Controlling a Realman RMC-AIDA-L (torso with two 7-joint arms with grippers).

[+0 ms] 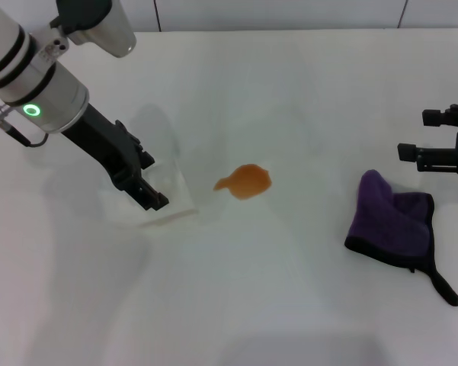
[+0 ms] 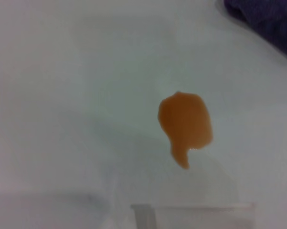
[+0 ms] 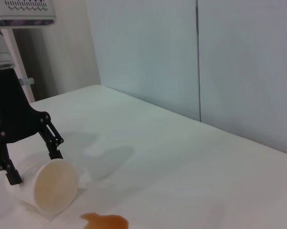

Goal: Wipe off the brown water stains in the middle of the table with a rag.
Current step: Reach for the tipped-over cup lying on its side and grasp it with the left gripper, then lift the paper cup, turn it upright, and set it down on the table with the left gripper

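- Desk: white, slightly glossy surface; it carries all items noted below.
- Stain: one orange-brown blotch near the middle of the desk, roundish with a short tail pointing toward the robot's left. It also shows in the left wrist view and at the bottom edge of the right wrist view. Nothing touches it.
- Rag: purple, black-edged, lying bunched on the desk on the robot's right, well apart from the stain. A thin black tab trails from its near corner. One corner of it shows in the left wrist view. No end effector is in contact with it.
- Cup: translucent, whitish, beige inside, lying on its side on the desk to the left of the stain, its mouth turned toward the stain. In the head view it is faint.
- Left end effector: low over the desk, fingers spread to either side of the cup; the right wrist view shows a fingertip beside the cup on each side. Whether the pads press the cup cannot be told.
- Right end effector: at the right edge, beyond the rag and clear of it, fingers apart and holding nothing.
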